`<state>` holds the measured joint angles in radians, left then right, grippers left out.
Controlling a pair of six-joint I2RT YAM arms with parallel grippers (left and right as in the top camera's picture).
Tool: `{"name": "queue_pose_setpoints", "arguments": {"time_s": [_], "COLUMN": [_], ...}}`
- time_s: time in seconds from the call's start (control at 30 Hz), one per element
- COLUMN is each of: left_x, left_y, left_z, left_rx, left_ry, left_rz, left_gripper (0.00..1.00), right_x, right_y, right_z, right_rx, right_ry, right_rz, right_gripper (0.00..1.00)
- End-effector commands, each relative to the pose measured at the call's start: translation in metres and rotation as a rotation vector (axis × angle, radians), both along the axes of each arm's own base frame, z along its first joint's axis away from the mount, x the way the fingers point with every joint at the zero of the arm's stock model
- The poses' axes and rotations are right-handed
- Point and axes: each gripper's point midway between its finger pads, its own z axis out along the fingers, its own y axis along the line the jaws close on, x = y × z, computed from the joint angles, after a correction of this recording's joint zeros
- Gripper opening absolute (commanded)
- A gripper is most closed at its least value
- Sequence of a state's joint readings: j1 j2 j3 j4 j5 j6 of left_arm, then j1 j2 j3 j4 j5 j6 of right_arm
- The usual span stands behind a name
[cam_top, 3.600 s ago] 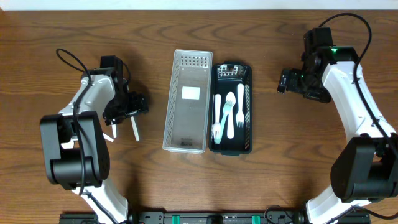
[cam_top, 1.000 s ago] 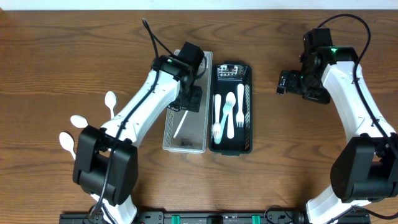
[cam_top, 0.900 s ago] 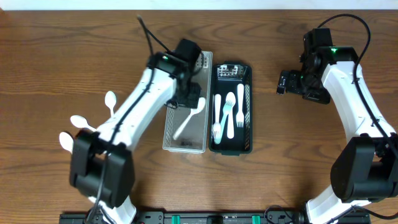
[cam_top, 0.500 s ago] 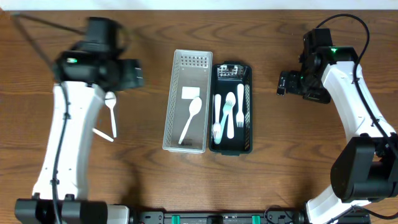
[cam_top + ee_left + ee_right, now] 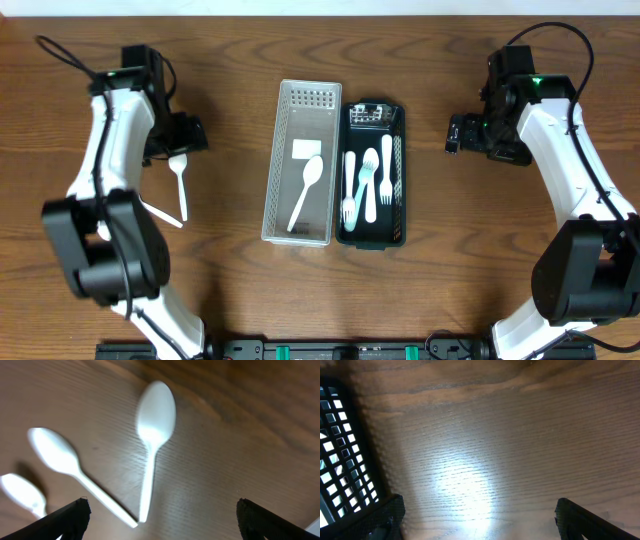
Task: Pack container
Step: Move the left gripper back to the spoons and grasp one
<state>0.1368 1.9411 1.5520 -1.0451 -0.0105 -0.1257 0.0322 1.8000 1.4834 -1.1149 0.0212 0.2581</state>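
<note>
Bright, even overhead light covers the counter (image 5: 420, 300). A glare patch whitens the wood under the right wrist camera; the spoons (image 5: 155, 415) under the left look soft.

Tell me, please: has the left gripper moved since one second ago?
Yes. The left gripper went left, away from the white basket, and now hovers open above loose spoons.

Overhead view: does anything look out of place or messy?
Only the loose spoons on the table, left of the white basket. They lie scattered at angles, two handle tips nearly touching. Nothing looks spilled or damaged.
</note>
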Motion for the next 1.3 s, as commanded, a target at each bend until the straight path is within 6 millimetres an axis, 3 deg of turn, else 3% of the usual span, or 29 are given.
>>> {"name": "queue_pose_setpoints", "arguments": {"time_s": [0.0, 0.23, 0.53, 1.1, 1.27], "left_x": [-0.005, -0.006, -0.008, -0.026, -0.029], "left_y": [-0.015, -0.013, -0.003, -0.006, -0.007], "left_z": [-0.028, -0.056, -0.06, -0.086, -0.087], "left_rx": [-0.1, -0.111, -0.113, -0.119, -0.121], "left_ry": [0.073, 0.129, 0.13, 0.162, 0.169], "left_rz": [-0.079, -0.07, -0.044, -0.041, -0.041], "left_gripper": [0.95, 0.95, 0.95, 0.95, 0.9], "right_x": [-0.002, -0.003, -0.003, -0.003, -0.003], "right_y": [0.003, 0.003, 0.003, 0.003, 0.003], "right_z": [-0.005, -0.005, -0.005, -0.005, -0.005], "right_rx": [0.0, 0.0, 0.0, 0.0, 0.0], "right_ry": [0.018, 0.021, 0.021, 0.022, 0.022], "right_rz": [0.021, 0.021, 0.021, 0.021, 0.021], "right_gripper": [0.99, 0.99, 0.99, 0.99, 0.99]}}
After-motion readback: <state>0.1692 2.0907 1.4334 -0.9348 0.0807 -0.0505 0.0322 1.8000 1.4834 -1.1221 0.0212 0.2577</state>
